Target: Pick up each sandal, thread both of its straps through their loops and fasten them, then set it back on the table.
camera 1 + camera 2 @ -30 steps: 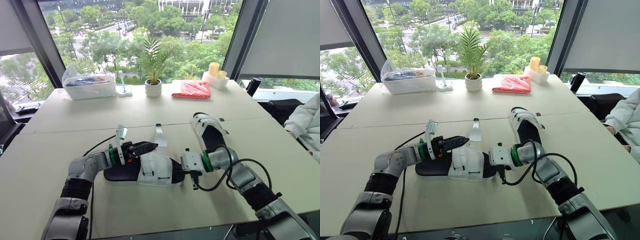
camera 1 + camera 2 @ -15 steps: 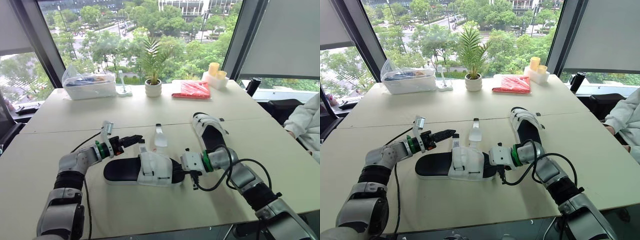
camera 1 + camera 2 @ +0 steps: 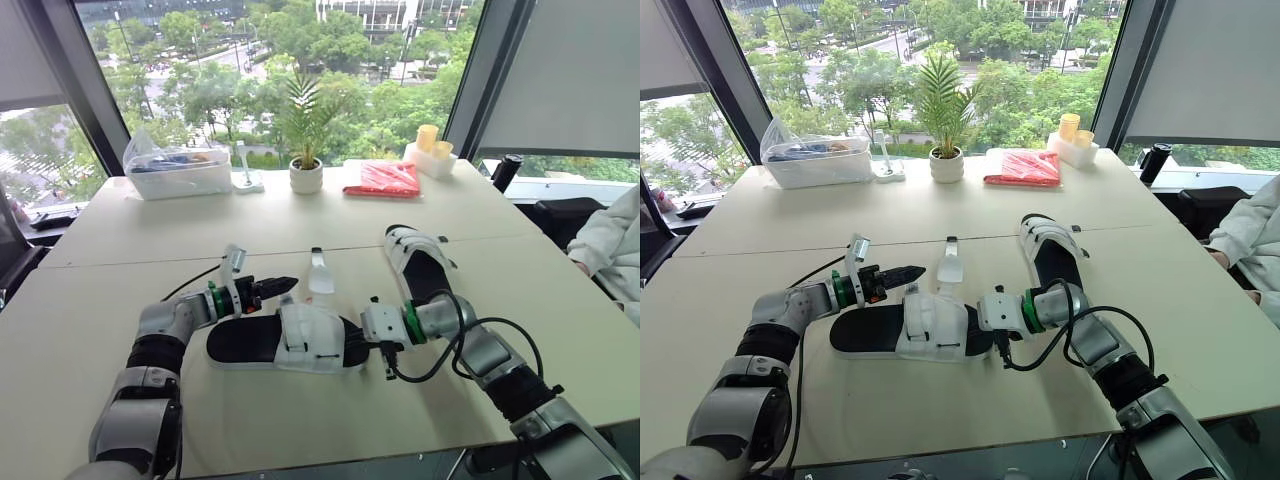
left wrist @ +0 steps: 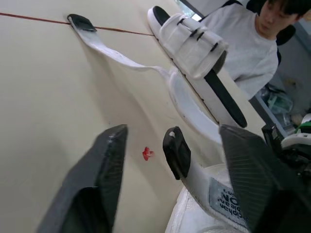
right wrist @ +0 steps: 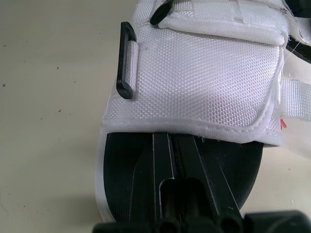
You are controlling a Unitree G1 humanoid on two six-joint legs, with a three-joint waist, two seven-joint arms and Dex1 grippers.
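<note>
Near sandal (image 3: 300,340) flat on the desk (image 3: 300,430), left fingers (image 4: 104,165) spread open by its loose strap (image 4: 177,153) tip, right fingers (image 5: 163,160) seemingly closed together on its insole (image 5: 121,194).

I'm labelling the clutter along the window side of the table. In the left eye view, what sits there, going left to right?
clear plastic box → small white stand → potted plant → red packet → white tray with yellow cups → black cylinder
</note>
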